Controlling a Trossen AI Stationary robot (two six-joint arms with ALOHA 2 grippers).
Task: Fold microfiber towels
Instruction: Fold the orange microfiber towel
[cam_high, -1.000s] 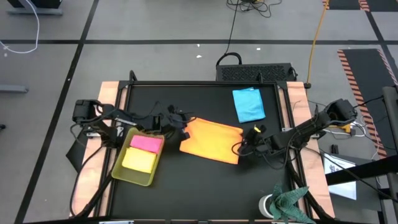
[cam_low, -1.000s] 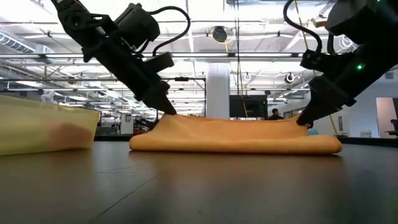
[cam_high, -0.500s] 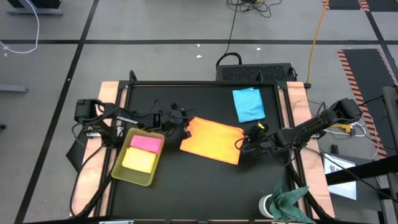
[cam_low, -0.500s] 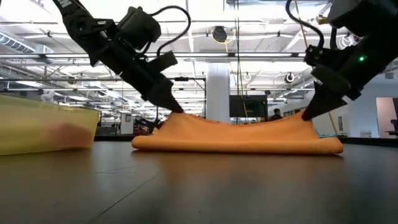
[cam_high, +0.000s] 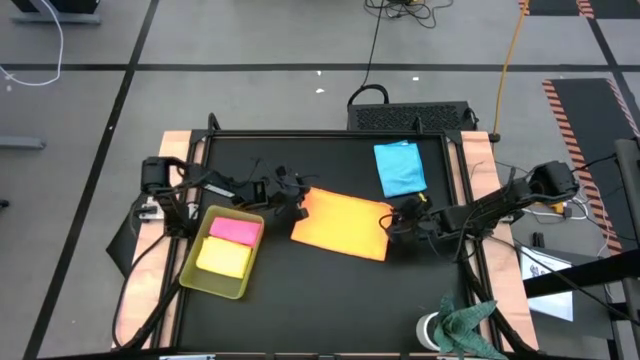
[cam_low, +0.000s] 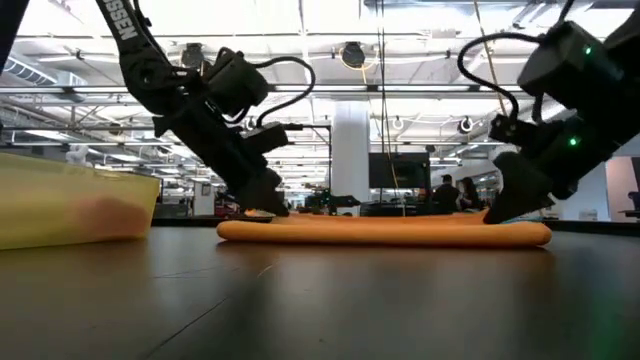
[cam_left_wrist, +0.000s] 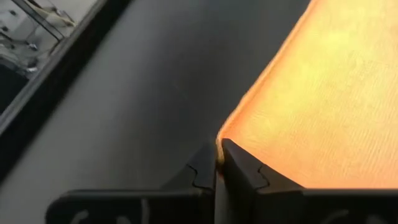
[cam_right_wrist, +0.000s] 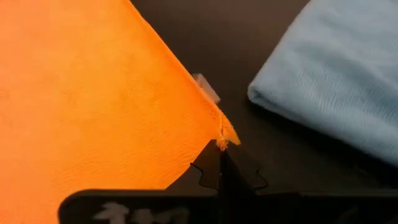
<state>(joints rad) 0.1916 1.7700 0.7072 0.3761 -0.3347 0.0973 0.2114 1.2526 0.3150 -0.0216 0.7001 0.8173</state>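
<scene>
- High view: the orange towel (cam_high: 340, 225) lies flat at the middle of the black table (cam_high: 300, 290), already doubled over. The left gripper (cam_high: 297, 203) sits at its far left corner; the right gripper (cam_high: 392, 222) sits at the far right corner. The light blue towel (cam_high: 400, 167) lies near the far right, apart from the orange one. The pink towel (cam_high: 236, 229) and yellow towel (cam_high: 224, 258) rest folded in the yellow-green tray (cam_high: 192, 272) at the left.
- Low view: the orange towel (cam_low: 385, 232) is a low, even slab on the table. Both grippers are down at its far edge, left gripper (cam_low: 258, 211) and right gripper (cam_low: 497, 213), at table level.
- Left wrist view: the left gripper (cam_left_wrist: 218, 163) has its fingers (cam_left_wrist: 239, 163) nearly together with a thin strip of the orange towel (cam_left_wrist: 311, 118) corner between them.
- Right wrist view: the right gripper (cam_right_wrist: 221, 151) is pinched tight on the tip of the orange towel (cam_right_wrist: 93, 106) corner; the light blue towel (cam_right_wrist: 336, 87) lies near.
- Step in hand, as judged: laying the fold down and letting go.
- To do it well: let go of both corners at table level, then lift straight up so that neither finger drags the top layer off the lower one.
</scene>
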